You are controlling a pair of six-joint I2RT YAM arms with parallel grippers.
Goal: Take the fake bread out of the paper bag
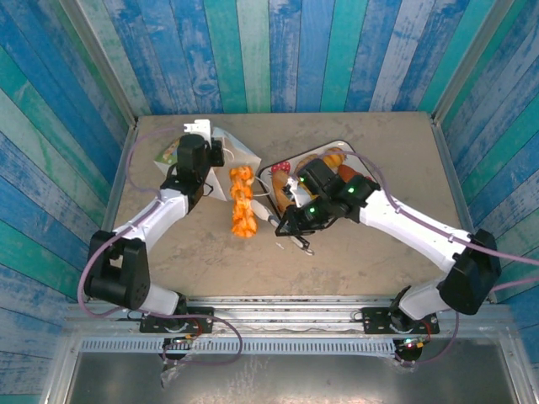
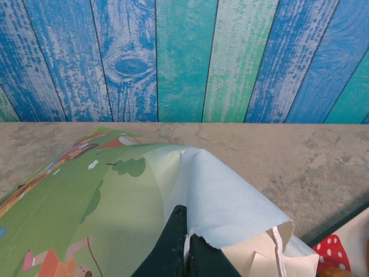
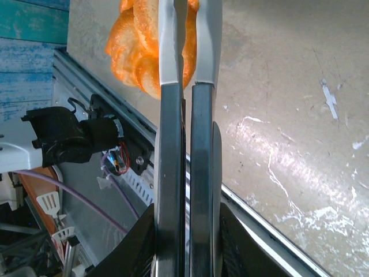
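**Ana:** From the top camera, where is the bread?

**Ben:** A short row of golden-orange ridged plastic croissants (image 1: 242,202) shows against the bare brown table (image 1: 379,143), between the two arms. More pastries sit in the white tray (image 1: 271,162) just to the right. The white paper bag (image 1: 237,153) is tipped over at the back left, near the croissants, with the left gripper (image 1: 200,139) at it. The right gripper (image 1: 295,238) hangs well above the table just beside the croissants; I cannot tell its jaws from up here.

**Ana:** And the left wrist camera?

**Ben:** The left gripper (image 2: 185,242) has its dark jaws pinched together on the torn edge of the paper bag (image 2: 225,196), whose outer face carries a green cartoon print. A white cord handle (image 2: 278,249) shows at the mouth, and a red thing with white dots in the tray (image 2: 331,251) lies beyond.

**Ana:** The right wrist?

**Ben:** The right gripper (image 3: 187,34) has its jaws closed on a pair of long grey tongs. The croissants (image 3: 135,52) and the table (image 3: 288,86) are in view too; contact between the tips and the bread I cannot tell.
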